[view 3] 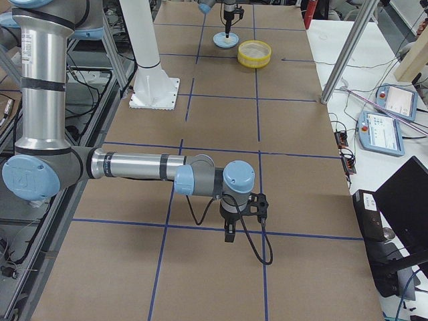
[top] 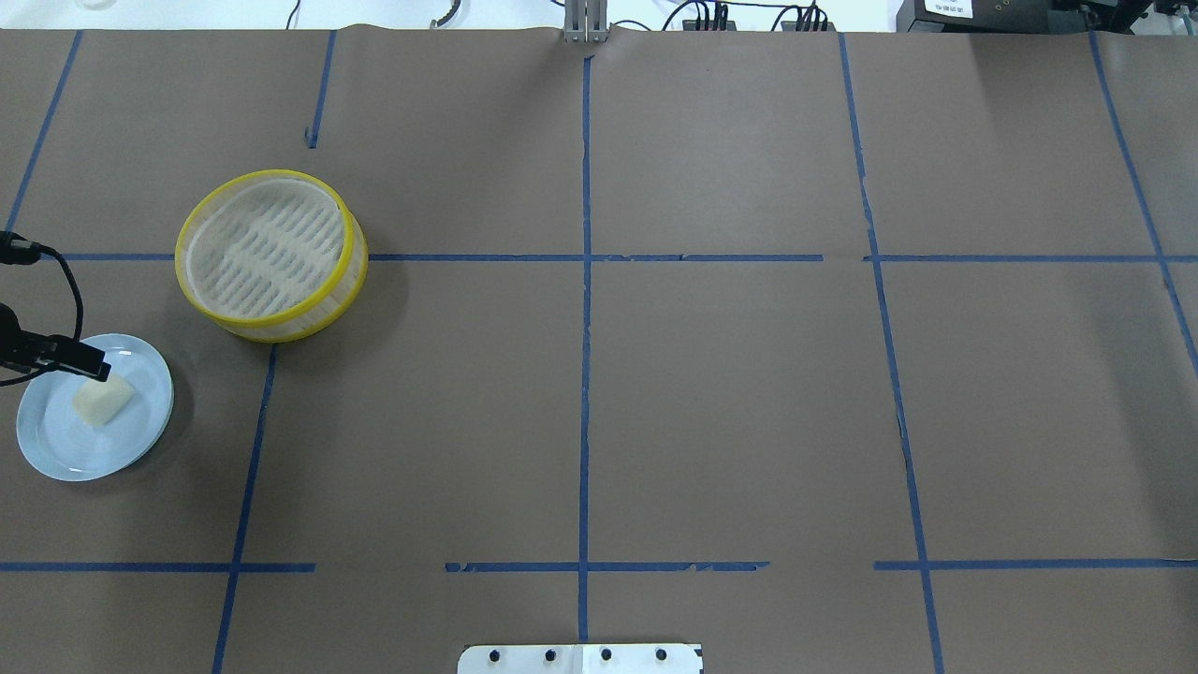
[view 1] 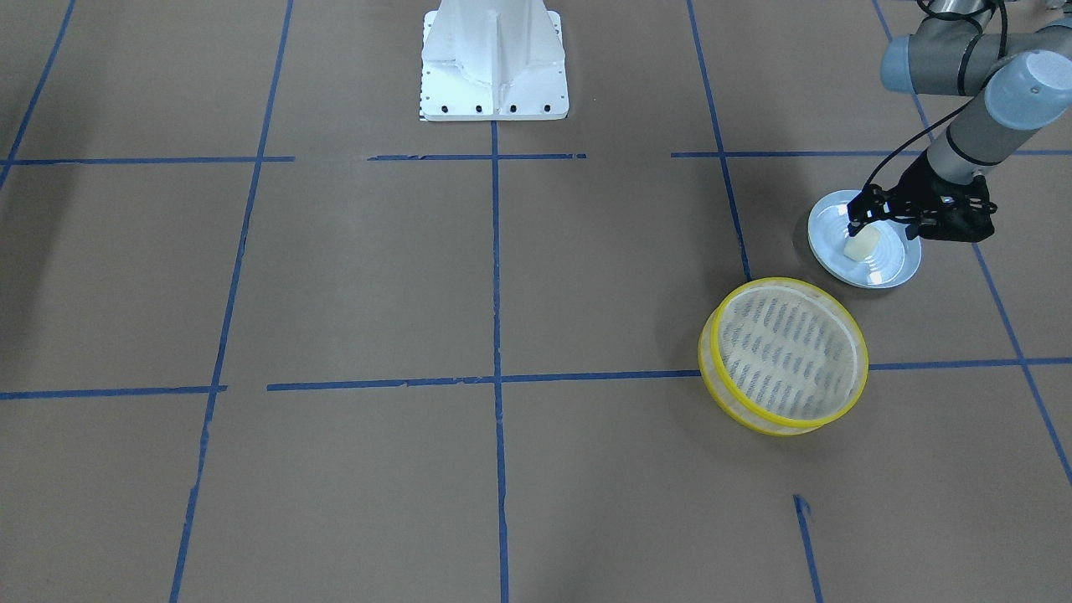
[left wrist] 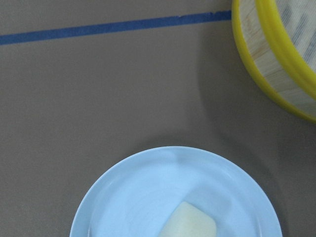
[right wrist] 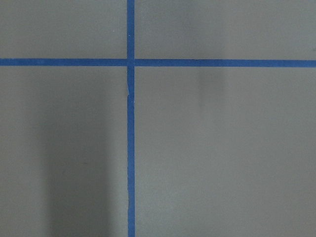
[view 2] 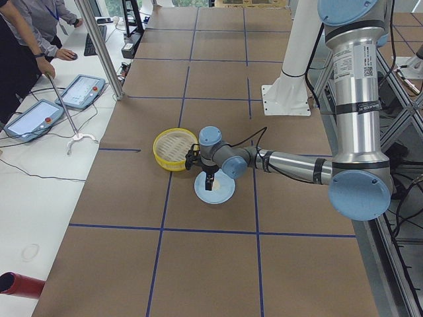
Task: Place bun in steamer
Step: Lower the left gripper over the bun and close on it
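The bun is a cream-white lump lying on a light blue plate at the robot's far left. It shows in the overhead view and at the bottom of the left wrist view. The steamer, a yellow-rimmed basket with nothing in it, stands beside the plate. My left gripper hovers just above the bun's edge. In the overhead view it looks like one dark bar but its fingers are open, holding nothing. My right gripper hangs over bare table far from these; I cannot tell if it is open.
The white robot base stands at the table's robot-side middle. Blue tape lines cross the brown table. In the exterior left view, operators and tablets are at a side bench beyond the table's edge.
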